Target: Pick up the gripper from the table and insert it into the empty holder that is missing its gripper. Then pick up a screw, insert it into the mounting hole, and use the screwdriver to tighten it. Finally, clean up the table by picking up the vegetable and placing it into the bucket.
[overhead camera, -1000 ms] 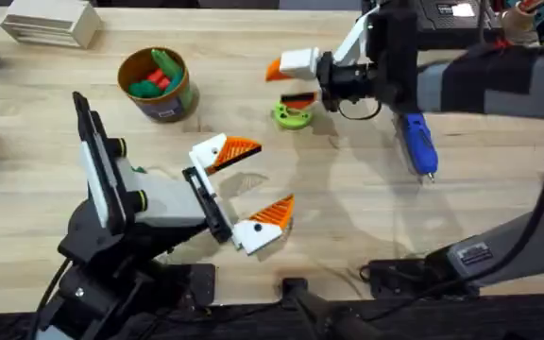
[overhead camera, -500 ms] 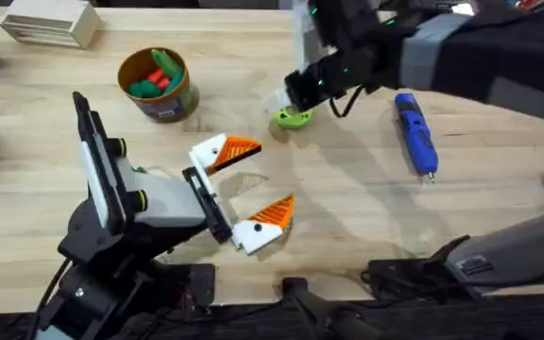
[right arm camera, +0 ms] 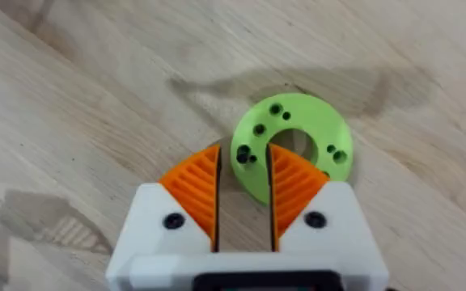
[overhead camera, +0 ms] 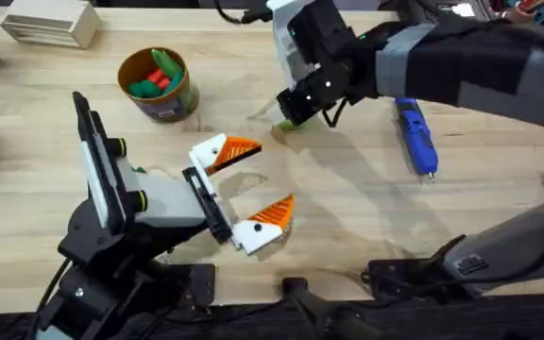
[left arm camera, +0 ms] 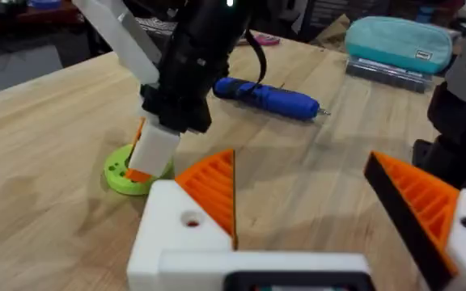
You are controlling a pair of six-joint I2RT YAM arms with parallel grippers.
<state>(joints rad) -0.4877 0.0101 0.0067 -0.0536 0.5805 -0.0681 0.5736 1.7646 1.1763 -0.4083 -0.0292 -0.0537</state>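
Observation:
My right gripper point(right arm camera: 243, 162) hangs low over the green ring point(right arm camera: 314, 129), its orange pads a narrow gap apart with the ring's near rim and small dark spots between them. From overhead it reaches across to the ring point(overhead camera: 280, 126). My left gripper point(overhead camera: 253, 184) rests wide open near the table's middle, both white fingers carrying orange wedge tips, nothing between them. The blue screwdriver point(overhead camera: 416, 132) lies right of the ring. The bucket point(overhead camera: 168, 102) at the back left holds green and red toy vegetables. A loose gripper and an empty holder are out of view.
A slatted wooden box point(overhead camera: 50, 24) sits at the far left corner. A teal pouch point(left arm camera: 399, 40) lies beyond the screwdriver point(left arm camera: 265, 95). Bare wood stretches between the ring point(left arm camera: 120, 174) and the table's front edge.
The right arm has swung left and down, bringing its gripper from above the ring onto it, with its fingers closer together. The left arm has not moved.

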